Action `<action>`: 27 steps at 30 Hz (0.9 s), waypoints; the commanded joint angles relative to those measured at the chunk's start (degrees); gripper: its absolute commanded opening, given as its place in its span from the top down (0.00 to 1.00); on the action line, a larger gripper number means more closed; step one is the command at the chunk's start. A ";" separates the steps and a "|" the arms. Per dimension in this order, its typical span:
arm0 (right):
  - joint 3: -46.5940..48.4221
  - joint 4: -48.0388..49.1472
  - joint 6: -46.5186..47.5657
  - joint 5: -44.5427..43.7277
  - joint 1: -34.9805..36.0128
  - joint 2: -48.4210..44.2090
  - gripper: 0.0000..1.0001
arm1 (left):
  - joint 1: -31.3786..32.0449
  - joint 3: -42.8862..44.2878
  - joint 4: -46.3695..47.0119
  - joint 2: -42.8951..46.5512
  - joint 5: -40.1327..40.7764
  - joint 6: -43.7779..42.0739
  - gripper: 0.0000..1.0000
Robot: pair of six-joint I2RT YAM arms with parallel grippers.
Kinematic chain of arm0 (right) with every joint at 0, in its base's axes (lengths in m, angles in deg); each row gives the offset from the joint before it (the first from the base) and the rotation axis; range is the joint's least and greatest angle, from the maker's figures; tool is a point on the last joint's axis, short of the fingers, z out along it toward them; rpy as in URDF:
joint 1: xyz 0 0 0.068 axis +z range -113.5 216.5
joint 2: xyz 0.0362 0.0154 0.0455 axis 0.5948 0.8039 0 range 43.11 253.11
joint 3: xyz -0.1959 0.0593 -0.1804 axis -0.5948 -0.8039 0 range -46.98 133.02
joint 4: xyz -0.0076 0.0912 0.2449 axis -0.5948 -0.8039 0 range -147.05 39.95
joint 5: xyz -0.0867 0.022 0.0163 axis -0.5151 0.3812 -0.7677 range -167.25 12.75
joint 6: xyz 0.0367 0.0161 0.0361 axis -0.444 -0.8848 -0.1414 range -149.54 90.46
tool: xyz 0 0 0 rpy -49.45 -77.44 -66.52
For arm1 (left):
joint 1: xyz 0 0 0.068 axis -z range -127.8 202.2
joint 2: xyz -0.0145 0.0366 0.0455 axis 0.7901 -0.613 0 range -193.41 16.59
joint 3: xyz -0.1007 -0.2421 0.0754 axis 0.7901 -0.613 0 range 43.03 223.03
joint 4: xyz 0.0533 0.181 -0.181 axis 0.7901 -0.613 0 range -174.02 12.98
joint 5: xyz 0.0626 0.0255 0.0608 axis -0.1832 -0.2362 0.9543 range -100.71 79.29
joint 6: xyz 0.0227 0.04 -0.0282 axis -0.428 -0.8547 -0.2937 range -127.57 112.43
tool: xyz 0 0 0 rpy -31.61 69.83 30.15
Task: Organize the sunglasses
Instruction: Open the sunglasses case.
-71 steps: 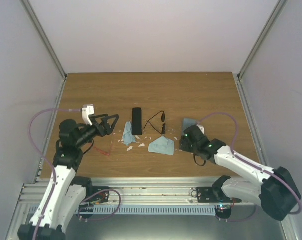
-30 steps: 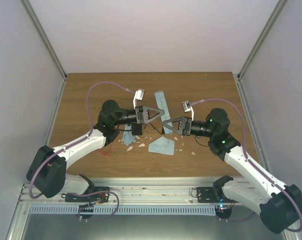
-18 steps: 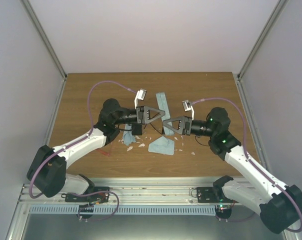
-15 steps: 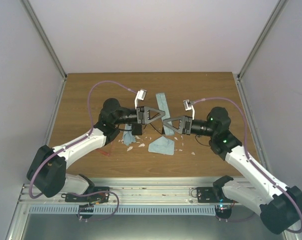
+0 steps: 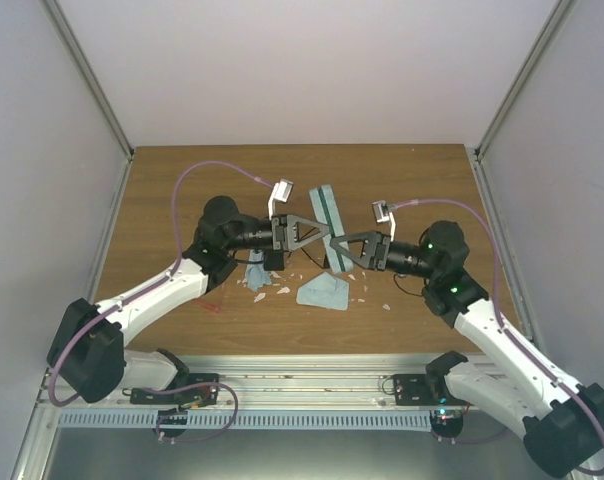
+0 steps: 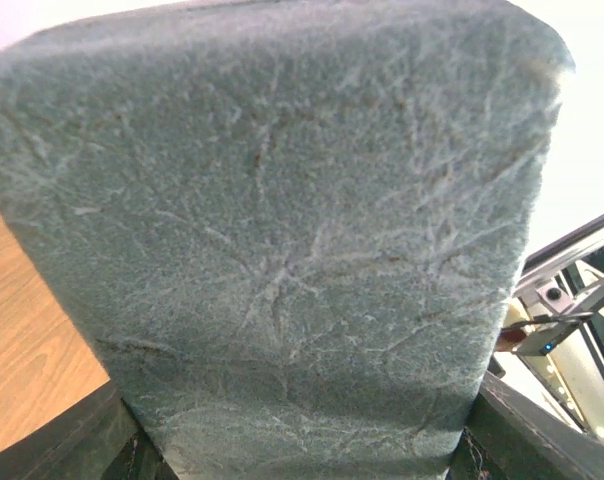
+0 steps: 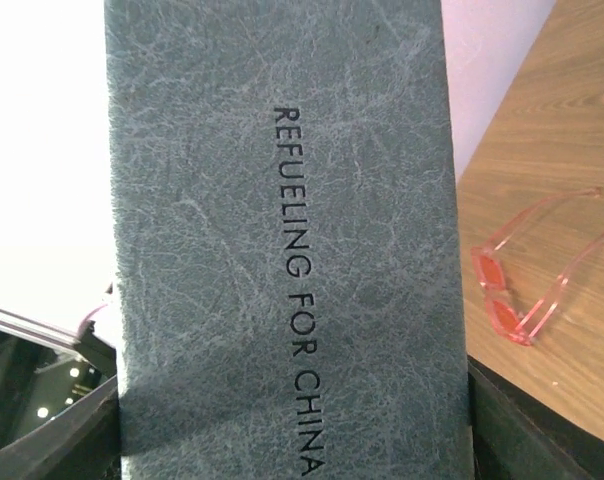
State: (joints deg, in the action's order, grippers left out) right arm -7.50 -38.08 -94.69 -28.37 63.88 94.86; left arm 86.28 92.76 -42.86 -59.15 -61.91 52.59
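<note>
Your overhead camera looks down from above and behind the arm bases, far enough back to take in the whole brown wooden worktop [image 5: 182, 190]. The wrist cameras look along the left claw [image 5: 320, 228] and right claw [image 5: 340, 250]. Each sits very close to an opposite face of the grey-green textured flat case [image 5: 326, 205], which all three views share.

Tilted above a wooden table [image 5: 412, 185], a teal case [image 5: 323, 203] stamped "REFUELING FOR CHINA". Below it lie a blue cloth [image 5: 323, 292], a smaller blue cloth [image 5: 255, 277] just beside a black case [image 5: 274, 261], white scraps [image 5: 282, 291] and pink glasses [image 7: 537, 275].
</note>
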 commanded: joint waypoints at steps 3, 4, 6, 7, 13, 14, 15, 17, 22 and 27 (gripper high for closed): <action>-0.57 11.56 -17.63 -5.54 -1.16 -4.32 0.51 | -1.54 0.30 1.19 2.52 -0.61 -6.07 0.52; -0.51 11.74 -18.67 -5.92 -1.14 -4.56 0.52 | -1.68 0.23 1.04 2.65 -0.65 -6.36 0.52; -0.25 11.76 -20.33 -6.80 -1.18 -4.96 0.53 | -1.89 -0.17 1.01 2.91 -0.66 -6.78 0.52; -0.20 11.69 -20.96 -7.17 -1.14 -5.11 0.53 | -2.04 -0.42 0.93 3.18 -0.49 -7.04 0.52; -0.44 11.63 -24.21 -9.01 -1.18 -5.59 0.58 | -2.76 -2.00 -0.70 4.40 0.64 -9.49 0.50; -0.47 12.00 -24.61 -9.17 -1.18 -5.65 0.58 | -2.91 -2.32 -1.03 4.72 0.89 -9.86 0.49; -0.51 12.03 -24.98 -9.29 -1.16 -5.69 0.58 | -3.08 -2.62 -1.28 4.97 1.06 -10.10 0.48; -0.42 11.83 -25.21 -9.85 -1.18 -5.98 0.58 | -3.35 -3.14 -1.73 5.30 1.50 -10.53 0.47; -0.47 10.50 -25.04 -11.42 -1.27 -6.66 0.59 | -4.23 -4.85 -2.82 6.30 2.79 -11.17 0.42; 0.10 6.97 -23.19 -12.32 -1.35 -6.38 0.59 | -4.60 -6.09 -3.99 8.02 3.80 -12.02 0.30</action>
State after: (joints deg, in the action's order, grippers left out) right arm -8.79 -31.81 -115.93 -41.59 61.93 90.57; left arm 83.55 88.59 -43.37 -51.50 -65.62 46.34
